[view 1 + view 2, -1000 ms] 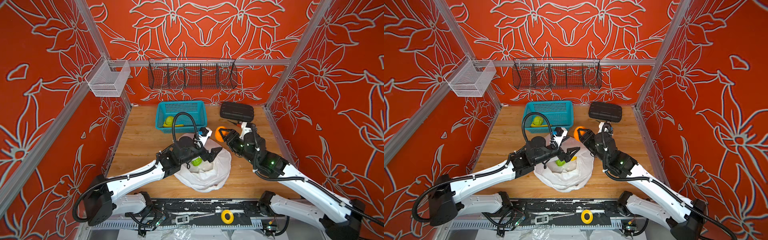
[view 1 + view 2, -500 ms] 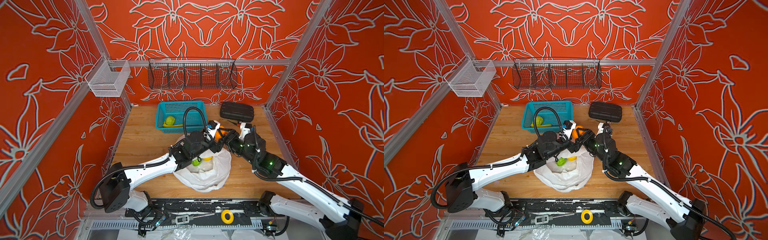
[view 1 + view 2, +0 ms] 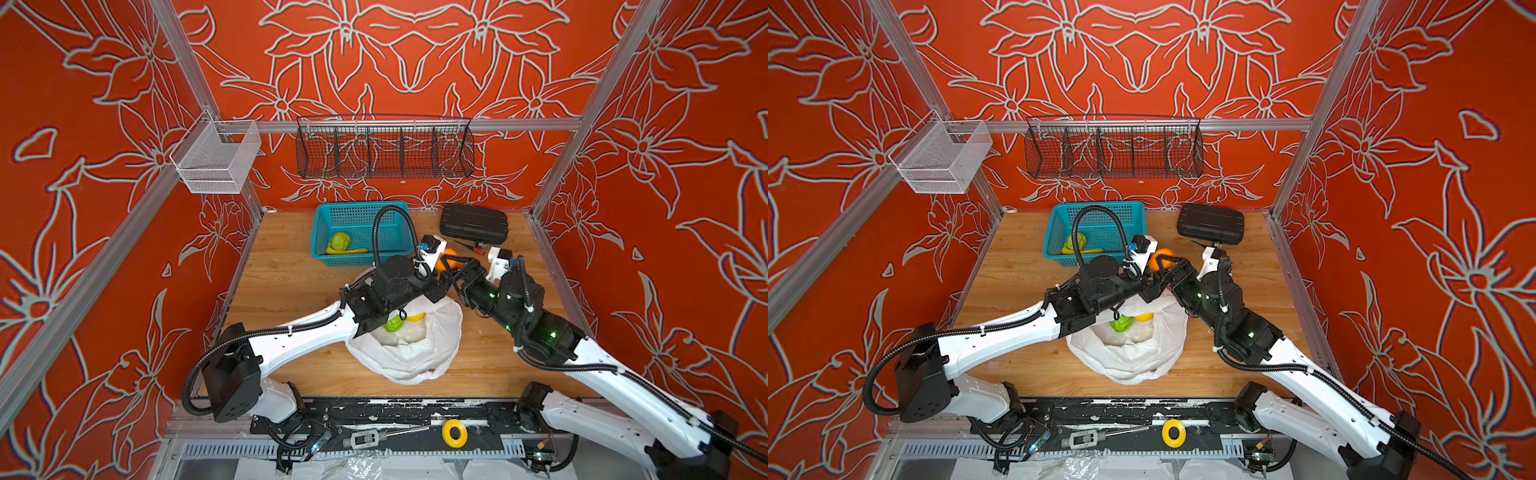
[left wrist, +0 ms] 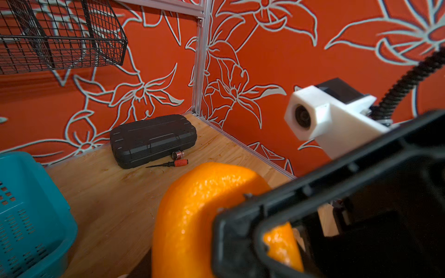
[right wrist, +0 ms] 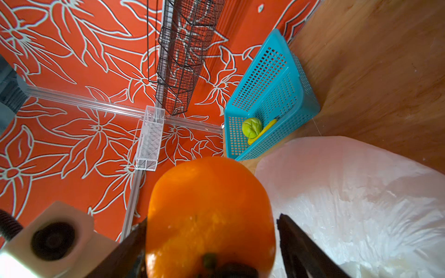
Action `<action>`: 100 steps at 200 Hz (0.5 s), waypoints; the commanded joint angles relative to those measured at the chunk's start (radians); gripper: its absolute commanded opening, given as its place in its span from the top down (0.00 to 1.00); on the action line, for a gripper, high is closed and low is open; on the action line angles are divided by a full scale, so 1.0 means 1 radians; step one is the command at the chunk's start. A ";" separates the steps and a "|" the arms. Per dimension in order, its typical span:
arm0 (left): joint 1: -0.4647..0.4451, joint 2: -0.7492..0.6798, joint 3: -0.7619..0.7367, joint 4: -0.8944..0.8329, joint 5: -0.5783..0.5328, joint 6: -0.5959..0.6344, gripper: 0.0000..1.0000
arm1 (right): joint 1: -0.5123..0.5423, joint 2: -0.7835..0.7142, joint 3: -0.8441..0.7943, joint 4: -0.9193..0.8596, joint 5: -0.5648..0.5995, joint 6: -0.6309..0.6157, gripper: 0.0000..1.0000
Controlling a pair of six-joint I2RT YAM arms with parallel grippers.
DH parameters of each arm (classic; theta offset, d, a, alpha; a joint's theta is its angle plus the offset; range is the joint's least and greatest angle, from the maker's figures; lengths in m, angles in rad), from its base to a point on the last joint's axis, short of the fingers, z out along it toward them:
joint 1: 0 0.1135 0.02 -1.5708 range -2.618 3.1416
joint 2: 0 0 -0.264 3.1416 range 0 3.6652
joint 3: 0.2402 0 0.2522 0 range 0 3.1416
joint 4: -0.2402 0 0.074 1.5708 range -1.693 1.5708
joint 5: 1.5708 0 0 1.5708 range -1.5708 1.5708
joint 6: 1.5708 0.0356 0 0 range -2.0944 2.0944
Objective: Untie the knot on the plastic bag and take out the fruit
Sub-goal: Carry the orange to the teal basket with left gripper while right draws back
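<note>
Orange-red walls with pale flower outlines around a wooden bench [image 3: 291,291]. Seen in both top views: plastic bag [image 3: 415,357] lying slack and open-mouthed at 6 o'clock of bench centre, no knot visible, with bumpy green fruit [image 3: 392,325] and yellow fruit [image 3: 415,316] inside. Just past the bag's 12 o'clock edge, orange [image 3: 452,253] aloft between left claw [image 3: 437,274] and right claw [image 3: 451,262]. At 11 o'clock, teal basket [image 3: 357,205] holding a pale green fruit [image 3: 340,241].

Left wrist view: orange [image 4: 204,197] close below the lens; own jaws hidden, so cannot tell clenched or released.

Right wrist view: right claw released, with a gap between orange [image 5: 209,204] and one finger [image 5: 296,240].

Probably a mid-air hand-over. Best done by squeezing across the widest girth first, then drawing the right claw straight back toward 4 o'clock without nudging the dimpled round peel.
</note>
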 commanded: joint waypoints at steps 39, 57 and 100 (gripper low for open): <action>0.054 0.004 0.142 -0.227 -0.080 -0.119 0.55 | 0.003 -0.143 -0.043 -0.014 0.077 -0.170 0.07; 0.116 -0.006 0.156 -0.266 -0.048 -0.180 0.55 | 0.003 -0.194 -0.055 -0.043 0.117 -0.215 0.06; 0.335 0.004 0.218 -0.405 0.050 -0.323 0.56 | 0.001 -0.269 -0.085 -0.128 0.179 -0.284 0.05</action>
